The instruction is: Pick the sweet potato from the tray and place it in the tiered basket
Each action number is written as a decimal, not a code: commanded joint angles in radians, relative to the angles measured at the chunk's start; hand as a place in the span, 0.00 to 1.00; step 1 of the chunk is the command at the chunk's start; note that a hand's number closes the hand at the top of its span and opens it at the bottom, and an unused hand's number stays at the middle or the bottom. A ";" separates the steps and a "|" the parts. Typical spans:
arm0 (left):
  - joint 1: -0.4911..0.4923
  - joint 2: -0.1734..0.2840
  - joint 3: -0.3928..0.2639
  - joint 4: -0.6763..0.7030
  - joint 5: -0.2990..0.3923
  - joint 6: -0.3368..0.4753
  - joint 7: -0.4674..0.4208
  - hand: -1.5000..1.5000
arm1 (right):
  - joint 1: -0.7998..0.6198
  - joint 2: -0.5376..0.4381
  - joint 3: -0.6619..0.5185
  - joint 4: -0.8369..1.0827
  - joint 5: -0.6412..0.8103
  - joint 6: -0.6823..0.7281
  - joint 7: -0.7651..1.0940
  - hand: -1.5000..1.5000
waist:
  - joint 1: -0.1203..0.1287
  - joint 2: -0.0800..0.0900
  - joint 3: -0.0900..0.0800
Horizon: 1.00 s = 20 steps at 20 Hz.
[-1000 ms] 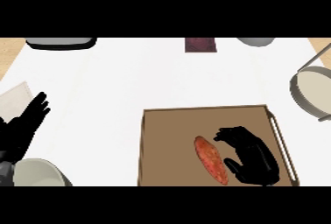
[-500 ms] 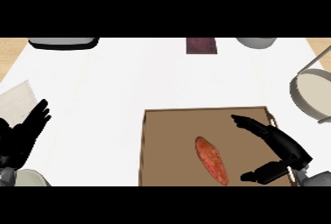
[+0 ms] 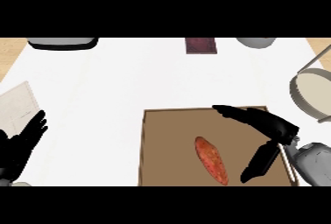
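An orange-red sweet potato [image 3: 212,159] lies lengthwise on the brown tray [image 3: 168,144] in the lower middle of the head view. My right hand [image 3: 271,127] hovers over the tray's right side, open, its fingers stretched toward the upper left and its thumb [image 3: 258,162] pointing down; a gap separates it from the sweet potato. At the right edge stands the tiered basket [image 3: 313,92], a round grey-rimmed bowl with a wire frame. My left hand [image 3: 22,142] rests open at the lower left edge, fingers up.
A dark red block [image 3: 201,45] lies at the back middle. A grey container [image 3: 62,42] sits at the back left and a grey bowl [image 3: 256,42] at the back right. A pale board [image 3: 18,103] lies at the left edge.
My right hand has lifted off the sweet potato, opened and pulled back to the right. The sweet potato stays on the tray. My left hand has sunk slightly.
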 commanded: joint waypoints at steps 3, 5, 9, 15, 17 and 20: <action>-0.006 -0.059 0.008 0.015 -0.007 0.005 -0.006 0.50 | -0.019 0.059 0.048 -0.074 -0.027 0.046 0.218 0.00 | -0.013 0.002 -0.009; -0.062 -0.097 -0.017 0.069 -0.054 0.047 -0.016 0.50 | -0.108 0.033 -0.007 -0.052 -0.128 0.125 0.306 0.00 | -0.016 0.004 -0.010; 0.007 -0.040 0.016 0.024 -0.003 -0.028 -0.025 0.50 | -0.146 0.048 -0.004 0.006 -0.103 0.163 0.371 0.00 | -0.005 0.003 -0.009; -0.025 -0.070 0.015 0.012 -0.023 0.006 0.022 0.50 | -0.108 0.031 -0.032 0.003 -0.043 0.214 0.418 0.00 | -0.011 0.003 -0.008; -0.061 -0.080 0.028 0.082 -0.026 -0.025 -0.005 0.50 | -0.125 0.083 -0.055 0.038 -0.018 0.198 0.420 0.00 | -0.013 0.004 -0.009; 0.015 -0.084 0.010 -0.075 -0.046 0.048 0.055 0.50 | -0.046 0.066 -0.066 0.055 0.021 0.257 0.343 0.00 | -0.009 0.002 -0.008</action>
